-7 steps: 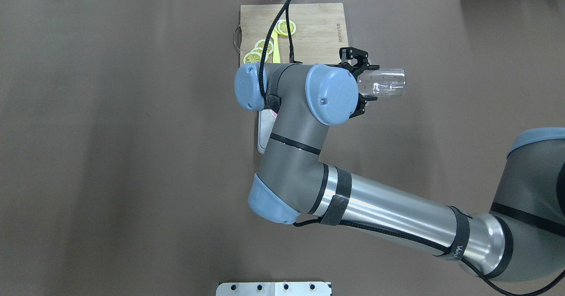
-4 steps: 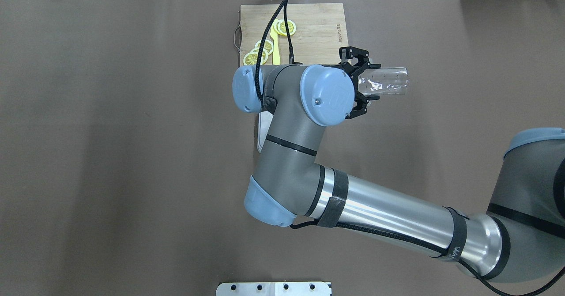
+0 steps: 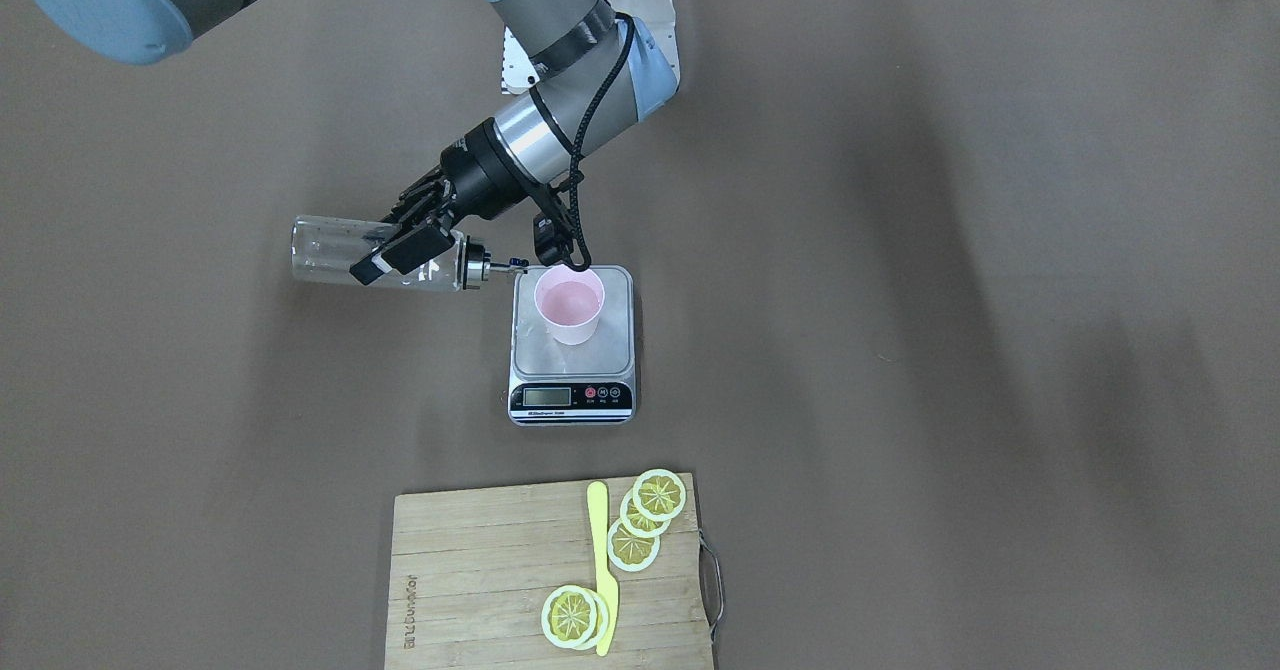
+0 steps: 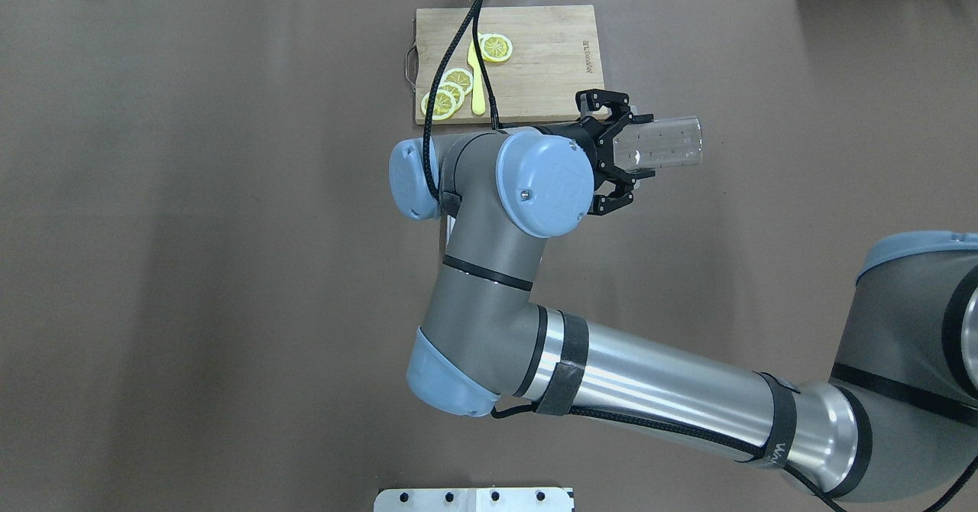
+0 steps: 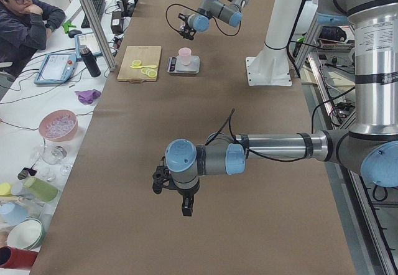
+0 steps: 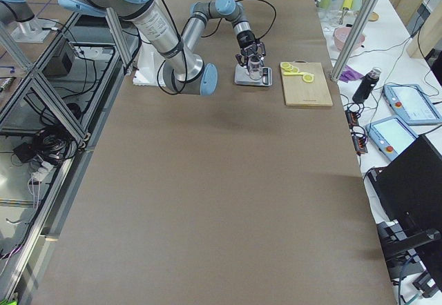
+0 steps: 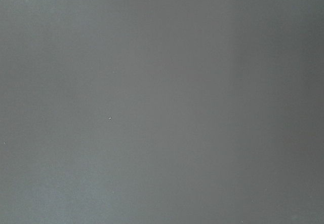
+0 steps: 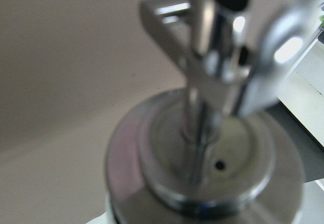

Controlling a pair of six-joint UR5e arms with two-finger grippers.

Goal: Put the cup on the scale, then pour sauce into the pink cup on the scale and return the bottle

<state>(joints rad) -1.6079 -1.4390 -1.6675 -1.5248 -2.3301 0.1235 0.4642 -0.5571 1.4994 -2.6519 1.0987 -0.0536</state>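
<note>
My right gripper (image 3: 402,250) is shut on the clear glass bottle (image 3: 340,248) and holds it about level above the table. Its metal spout (image 3: 492,268) points at the pink cup (image 3: 569,310) and ends just short of the rim. The cup stands upright on the scale (image 3: 572,375). In the overhead view the gripper (image 4: 613,153) and bottle (image 4: 663,144) show, but my arm hides the cup and almost all of the scale. The right wrist view shows the blurred spout (image 8: 215,77) close up. My left gripper (image 5: 180,197) hangs above bare table far from the scale; I cannot tell if it is open.
A wooden cutting board (image 3: 480,590) with lemon slices (image 3: 640,520) and a yellow knife (image 3: 603,570) lies past the scale, on the operators' side. A person (image 5: 25,23) sits at the side desk. The left wrist view shows only table surface.
In the overhead view my right arm's wrist and elbow have shifted slightly left and now cover the scale almost fully. The bottle stays in the grip at nearly the same place.
</note>
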